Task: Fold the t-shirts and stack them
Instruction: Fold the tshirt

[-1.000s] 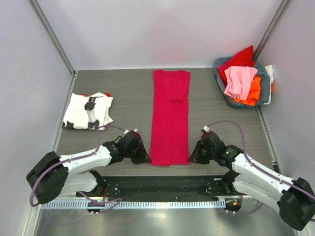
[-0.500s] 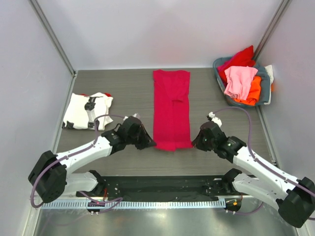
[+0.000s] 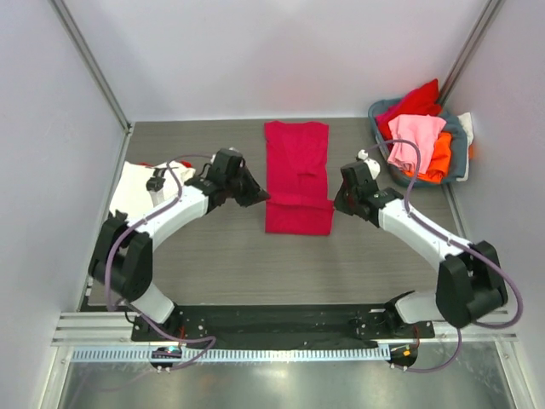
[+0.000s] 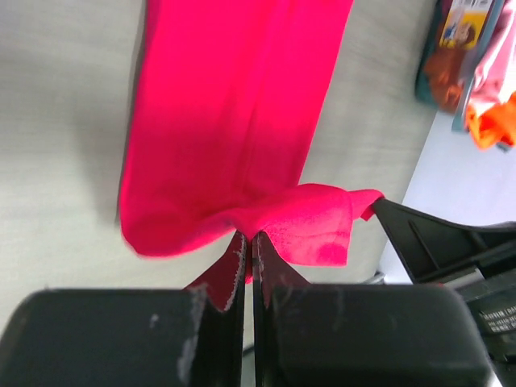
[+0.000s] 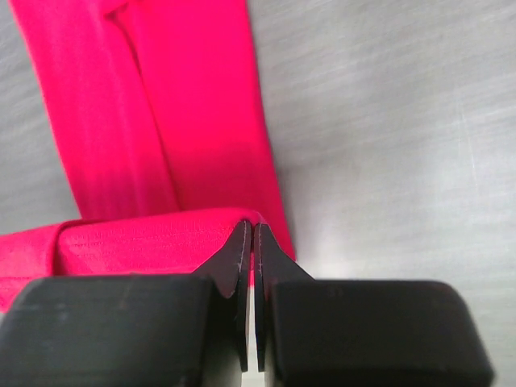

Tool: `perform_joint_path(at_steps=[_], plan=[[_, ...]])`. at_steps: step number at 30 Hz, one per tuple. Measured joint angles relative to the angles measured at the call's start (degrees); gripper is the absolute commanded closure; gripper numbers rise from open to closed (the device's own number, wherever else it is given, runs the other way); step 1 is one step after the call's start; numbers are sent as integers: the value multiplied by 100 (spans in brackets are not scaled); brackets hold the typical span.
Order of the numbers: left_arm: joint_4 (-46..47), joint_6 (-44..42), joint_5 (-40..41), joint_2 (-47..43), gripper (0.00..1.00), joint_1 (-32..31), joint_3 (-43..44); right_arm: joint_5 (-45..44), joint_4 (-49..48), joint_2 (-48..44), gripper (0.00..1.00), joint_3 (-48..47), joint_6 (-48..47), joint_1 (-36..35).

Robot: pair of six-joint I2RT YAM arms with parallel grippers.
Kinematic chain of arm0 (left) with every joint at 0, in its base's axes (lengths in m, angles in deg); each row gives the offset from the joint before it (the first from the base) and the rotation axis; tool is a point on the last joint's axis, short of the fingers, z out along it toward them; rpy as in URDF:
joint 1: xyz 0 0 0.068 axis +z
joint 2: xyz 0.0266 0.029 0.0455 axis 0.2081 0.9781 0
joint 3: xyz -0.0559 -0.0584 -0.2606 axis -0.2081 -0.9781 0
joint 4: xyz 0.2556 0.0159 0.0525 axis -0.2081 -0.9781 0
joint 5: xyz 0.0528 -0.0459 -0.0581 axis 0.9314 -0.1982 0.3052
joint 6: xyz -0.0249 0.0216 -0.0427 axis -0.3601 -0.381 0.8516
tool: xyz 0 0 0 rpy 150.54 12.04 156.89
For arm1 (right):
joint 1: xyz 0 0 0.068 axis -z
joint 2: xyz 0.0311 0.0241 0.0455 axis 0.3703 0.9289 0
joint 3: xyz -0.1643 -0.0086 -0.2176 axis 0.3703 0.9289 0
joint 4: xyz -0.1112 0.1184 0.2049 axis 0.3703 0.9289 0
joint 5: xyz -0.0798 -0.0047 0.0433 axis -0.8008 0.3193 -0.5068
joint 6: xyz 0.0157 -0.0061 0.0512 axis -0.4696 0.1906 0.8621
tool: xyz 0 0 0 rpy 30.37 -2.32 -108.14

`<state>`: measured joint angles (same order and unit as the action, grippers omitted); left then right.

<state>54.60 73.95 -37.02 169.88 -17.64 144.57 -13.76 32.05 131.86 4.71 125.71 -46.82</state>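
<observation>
The crimson-magenta t-shirt [image 3: 297, 175] lies as a narrow strip in the middle of the table, its near end lifted and doubled back over itself. My left gripper [image 3: 261, 195] is shut on the near left corner of that hem [image 4: 278, 222]. My right gripper [image 3: 336, 197] is shut on the near right corner [image 5: 161, 242]. Both hold the hem above the lower half of the strip. A folded white t-shirt [image 3: 140, 189] with black and red markings lies at the left, partly hidden by my left arm.
A grey-blue basket [image 3: 458, 145] at the back right holds red, pink and orange t-shirts [image 3: 415, 141]. Grey walls close in the table on the left, back and right. The arm bases sit on a black rail at the near edge.
Both grippers have carried the shirt's near hem away from the front edge toward the back, folding the strip over itself. The arms are stretched further out now.
</observation>
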Motion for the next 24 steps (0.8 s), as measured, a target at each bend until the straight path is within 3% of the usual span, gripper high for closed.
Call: perform_joint_path(at_steps=[14, 24], plan=[[-125, -254, -369, 2205, 100, 592, 1915, 1266, -358, 2428, 99, -1797, -656, 1045], [-179, -269, -483, 2997, 100, 758, 2835, 1847, -376, 3355, 99, -2636, -798, 1370]])
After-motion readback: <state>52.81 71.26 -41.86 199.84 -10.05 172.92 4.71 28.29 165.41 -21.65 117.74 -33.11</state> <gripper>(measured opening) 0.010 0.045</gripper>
